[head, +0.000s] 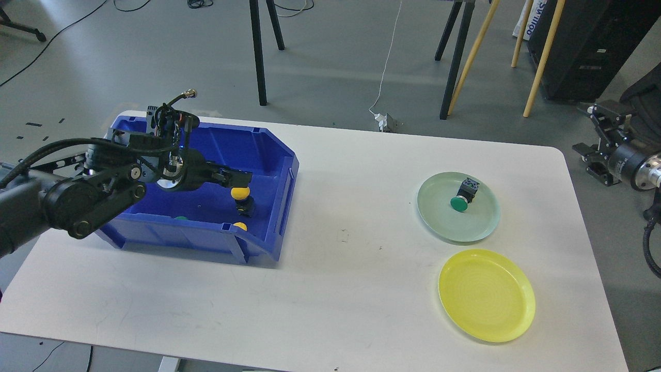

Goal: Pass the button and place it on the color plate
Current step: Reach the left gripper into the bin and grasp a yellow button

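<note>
Head view: left pincer [238, 179] inside the blue bin [283, 206], jaw state unclear, above yellow button [240, 193].

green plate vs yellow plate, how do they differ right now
The green plate is pale green; the yellow plate is bright yellow. The green plate carries a green button lying on its side; the yellow plate carries nothing. The green plate sits farther from the robot, the yellow plate nearer. Both are round, shallow and rest flat on the white table.
</note>
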`<action>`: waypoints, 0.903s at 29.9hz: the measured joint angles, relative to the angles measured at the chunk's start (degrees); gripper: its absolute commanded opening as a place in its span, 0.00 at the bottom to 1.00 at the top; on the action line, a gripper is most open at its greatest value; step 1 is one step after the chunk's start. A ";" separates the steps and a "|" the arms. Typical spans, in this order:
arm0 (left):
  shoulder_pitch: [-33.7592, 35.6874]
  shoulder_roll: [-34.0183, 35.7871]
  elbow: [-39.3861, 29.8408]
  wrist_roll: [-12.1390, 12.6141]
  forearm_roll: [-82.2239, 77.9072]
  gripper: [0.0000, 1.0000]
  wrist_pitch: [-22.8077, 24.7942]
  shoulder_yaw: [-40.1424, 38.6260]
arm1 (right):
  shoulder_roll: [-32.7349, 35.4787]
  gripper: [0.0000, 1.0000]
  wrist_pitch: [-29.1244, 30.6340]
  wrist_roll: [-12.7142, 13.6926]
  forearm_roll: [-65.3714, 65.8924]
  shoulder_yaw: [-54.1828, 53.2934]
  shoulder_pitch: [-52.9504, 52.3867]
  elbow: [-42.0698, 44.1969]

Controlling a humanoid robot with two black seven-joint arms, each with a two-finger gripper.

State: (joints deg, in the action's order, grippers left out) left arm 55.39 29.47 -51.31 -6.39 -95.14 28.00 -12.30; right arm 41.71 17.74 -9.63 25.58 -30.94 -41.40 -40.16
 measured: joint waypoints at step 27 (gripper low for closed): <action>-2.02 -7.90 10.40 -2.25 -2.32 0.87 0.00 0.74 | -0.48 0.85 -0.08 -0.39 0.09 0.10 1.24 0.00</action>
State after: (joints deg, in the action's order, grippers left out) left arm 53.36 21.58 -40.91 -8.64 -97.46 28.00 -11.57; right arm 41.23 17.66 -10.02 25.67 -30.85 -40.17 -40.17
